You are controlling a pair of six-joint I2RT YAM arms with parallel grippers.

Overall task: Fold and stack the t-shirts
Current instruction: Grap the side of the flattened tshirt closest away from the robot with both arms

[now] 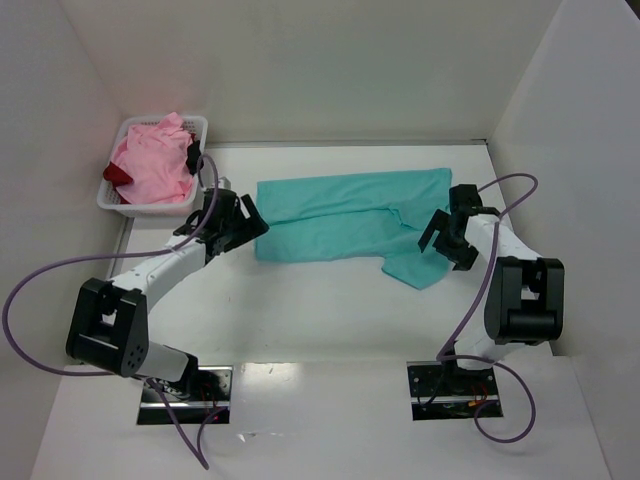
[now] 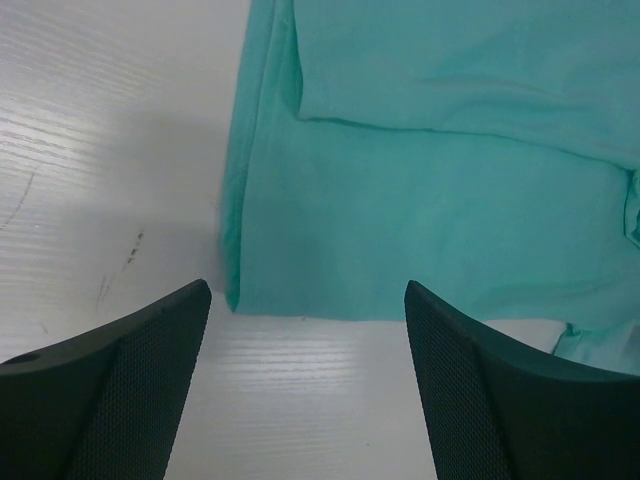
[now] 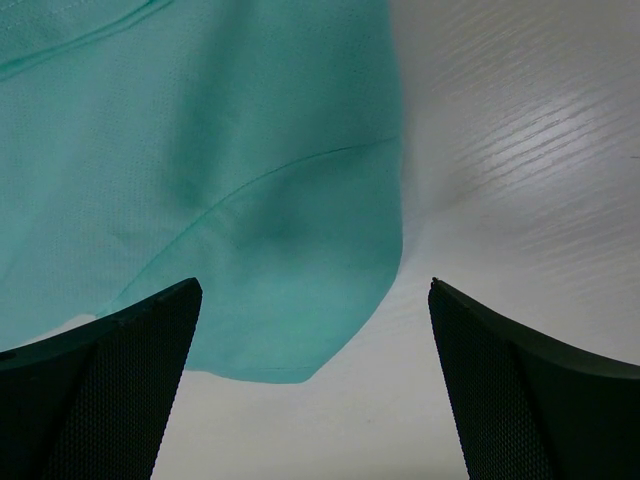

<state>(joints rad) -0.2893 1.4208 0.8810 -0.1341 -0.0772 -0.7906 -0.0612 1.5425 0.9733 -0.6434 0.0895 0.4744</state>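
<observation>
– At far left, the basket (image 1: 147, 207) held the pink shirt (image 1: 155, 162) and red shirt (image 1: 117, 174), just behind our left arm (image 1: 160, 265). We judged that a wide swing could knock it.
– Agreed. Our left gripper (image 2: 305, 295) hung open and empty over the near left corner of the teal shirt (image 1: 340, 215), which lay part-folded on the table (image 1: 320, 320). We feared pinching one layer only and undoing the fold.
– And our right gripper (image 3: 315, 285) gaped empty above the stray flap; dragging that would skew everything.
</observation>
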